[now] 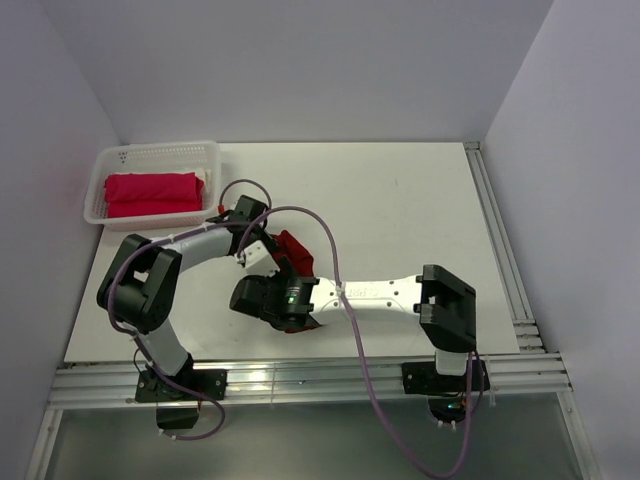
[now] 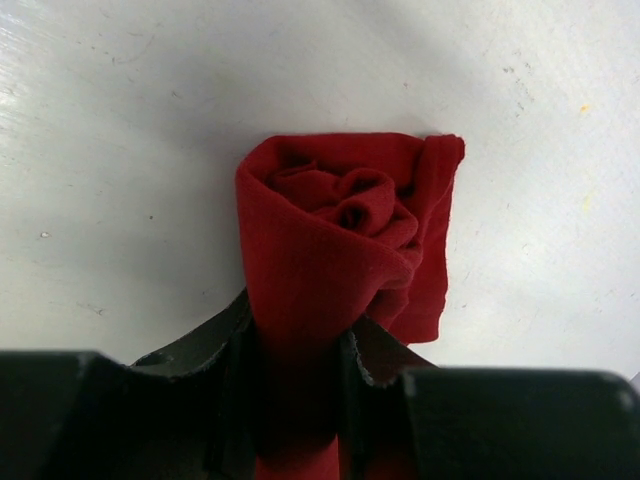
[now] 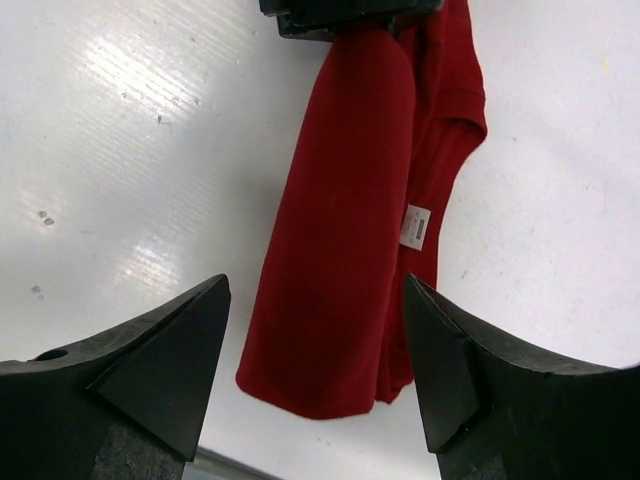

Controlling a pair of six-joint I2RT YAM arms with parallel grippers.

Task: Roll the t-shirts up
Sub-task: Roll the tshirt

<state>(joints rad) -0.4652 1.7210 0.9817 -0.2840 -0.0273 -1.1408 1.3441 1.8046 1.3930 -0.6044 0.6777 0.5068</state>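
The dark crimson t-shirt [image 2: 330, 240] lies loosely folded into a long strip on the white table; it also shows in the top view [image 1: 293, 248]. My left gripper [image 2: 300, 375] is shut on one end of the strip, with a finger [image 2: 232, 345] on each side. In the right wrist view the strip [image 3: 340, 230] runs lengthwise away from me, with a white label [image 3: 415, 227] on it and the left gripper [image 3: 350, 15] at its far end. My right gripper [image 3: 312, 300] is open and empty, hovering over the near end of the strip. The pinkish-red t-shirt [image 1: 150, 193] lies folded in the basket.
The white perforated basket [image 1: 112, 160] stands at the table's back left corner. The two arms cross close together near the table's middle left [image 1: 280, 290]. A metal rail [image 1: 300, 385] runs along the near edge and another [image 1: 500, 250] along the right.
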